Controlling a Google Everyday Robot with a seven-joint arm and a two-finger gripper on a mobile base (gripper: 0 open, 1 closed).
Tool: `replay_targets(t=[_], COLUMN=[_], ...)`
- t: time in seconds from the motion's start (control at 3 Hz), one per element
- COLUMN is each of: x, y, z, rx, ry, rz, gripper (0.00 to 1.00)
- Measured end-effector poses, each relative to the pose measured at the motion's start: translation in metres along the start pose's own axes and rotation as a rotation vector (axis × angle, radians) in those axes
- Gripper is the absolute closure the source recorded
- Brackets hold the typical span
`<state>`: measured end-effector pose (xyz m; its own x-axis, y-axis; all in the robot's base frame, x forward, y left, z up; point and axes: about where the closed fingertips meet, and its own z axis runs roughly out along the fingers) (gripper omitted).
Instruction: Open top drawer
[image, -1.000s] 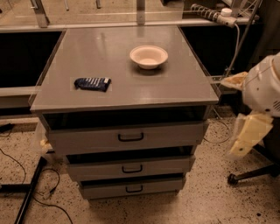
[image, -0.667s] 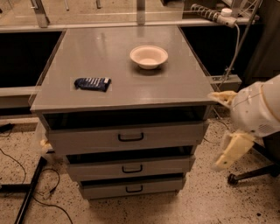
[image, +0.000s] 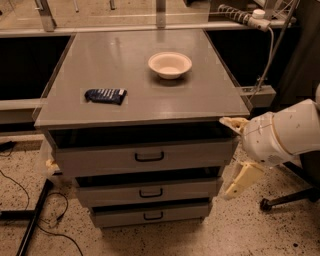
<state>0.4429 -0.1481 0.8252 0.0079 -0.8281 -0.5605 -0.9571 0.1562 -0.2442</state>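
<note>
End effector (image: 236, 154) – cream two-finger unit on a white arm, at 3 o'clock in the camera view, just off the right end of the top drawer (image: 100, 161). Its fingers are spread, one lying level by the desk's corner and one angled down toward 7 o'clock, and they pinch nothing. The top drawer, the widest flat grey front, sits at centre under the grey desk (image: 115, 55) with a dark gap above it; its black bar handle (image: 149, 156) is untouched. Below it, at 6 o'clock, are the mid-width grey drawer (image: 110, 195) and the narrowest grey drawer (image: 120, 218). On the desk – a round white bowl (image: 170, 65) at 12 o'clock and a dark blue packet (image: 105, 95) at 10 o'clock, well apart.
</note>
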Motion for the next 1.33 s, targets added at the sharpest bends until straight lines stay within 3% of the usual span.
replay_targets(t=[0.67,1.33], x=[0.003,0.009], y=[0.013,-0.008], z=[0.068,0.121], rx=[-0.088,-0.049], ry=[-0.081,-0.100], rz=[-0.003,-0.032], gripper=[0.00,0.00])
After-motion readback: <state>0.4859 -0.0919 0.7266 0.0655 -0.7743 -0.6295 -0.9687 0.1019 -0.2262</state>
